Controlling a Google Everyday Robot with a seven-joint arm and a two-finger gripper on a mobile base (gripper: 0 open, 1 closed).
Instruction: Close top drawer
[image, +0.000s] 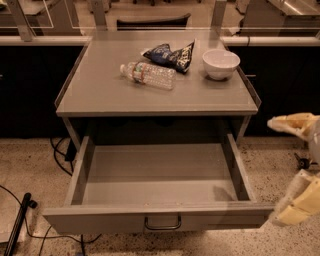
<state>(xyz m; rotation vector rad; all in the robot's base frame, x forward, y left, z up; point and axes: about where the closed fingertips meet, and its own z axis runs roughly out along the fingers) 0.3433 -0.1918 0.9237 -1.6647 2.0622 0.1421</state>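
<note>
1. The top drawer (159, 172) is pulled far out under the cabinet top (100, 95). It is empty, and its loop handle (163, 223) faces the camera.
2. The gripper (286, 169) is at the right edge, just beside the drawer's front right corner. Its jaws are wide apart and hold nothing.
3. Judged step: approach, with the push not yet begun.
4. Next move: bring the gripper round to the front panel and press it straight inward.
5. On the cabinet top are a water bottle (148, 75), a snack bag (170, 54) and a white bowl (220, 63).
6. The floor (30, 165) is speckled, and cables (59, 152) lie to the left.
</note>
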